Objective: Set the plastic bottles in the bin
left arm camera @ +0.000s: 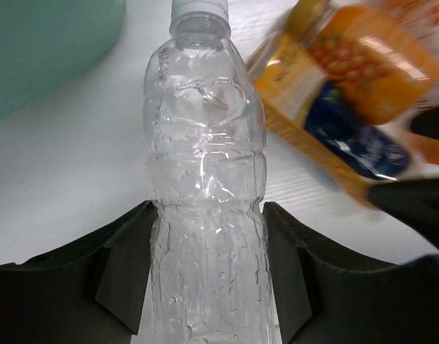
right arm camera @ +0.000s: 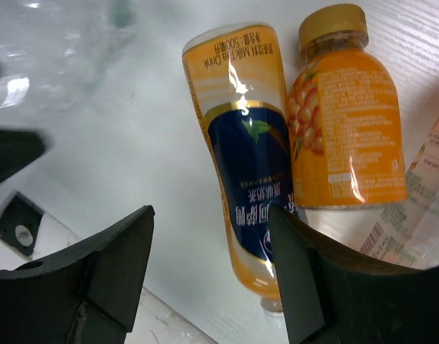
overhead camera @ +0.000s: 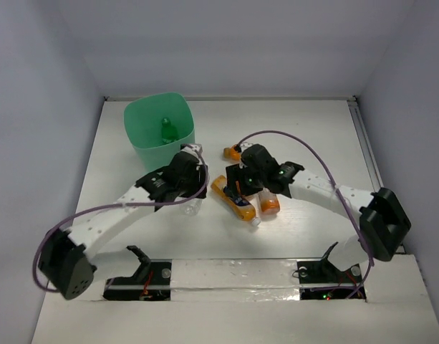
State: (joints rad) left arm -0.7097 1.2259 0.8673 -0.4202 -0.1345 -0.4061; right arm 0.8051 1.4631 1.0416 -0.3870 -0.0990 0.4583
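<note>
clear bottle [left arm camera: 205, 215]: thin transparent plastic, glossy, crinkled and ribbed
white cap [left arm camera: 199, 7]: opaque plastic, dull
blue-labelled bottle [right arm camera: 249, 172]: shiny plastic film wrap catching bright highlights
orange bottle [right arm camera: 346, 143]: glossy printed wrap, smooth
gold cap [right arm camera: 332, 20]: opaque plastic, soft sheen
bin [overhead camera: 140, 122]: mint-green plastic, smooth, low gloss
table [overhead camera: 312, 129]: white, matt, fine wood-like grain
left gripper fingers [left arm camera: 122, 279]: black, matt, plastic-looking

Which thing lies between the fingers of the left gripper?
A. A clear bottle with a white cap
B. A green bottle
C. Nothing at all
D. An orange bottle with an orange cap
A: the left wrist view shows a clear bottle with a white cap held above the table, between the two fingers of the left gripper.
</note>
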